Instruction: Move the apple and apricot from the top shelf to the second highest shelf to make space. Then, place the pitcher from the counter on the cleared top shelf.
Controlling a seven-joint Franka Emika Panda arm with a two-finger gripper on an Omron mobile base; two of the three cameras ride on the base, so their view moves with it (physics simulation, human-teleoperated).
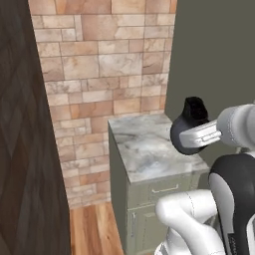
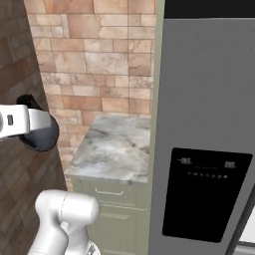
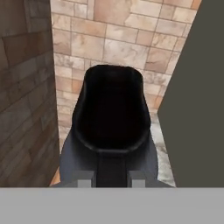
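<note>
Jaws (image 3: 112, 181): closed on the pitcher (image 3: 111, 127), lifted above the table (image 1: 144, 149).
Pitcher: upright, directly ahead of the jaws.

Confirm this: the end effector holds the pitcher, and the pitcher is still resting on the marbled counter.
Not quite. The end effector does hold the pitcher, but it is lifted clear of the marbled counter, as the left base view shows.

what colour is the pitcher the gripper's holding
Dark blue-grey, with a near-black neck; the pitcher shows best in the left base view.
</note>
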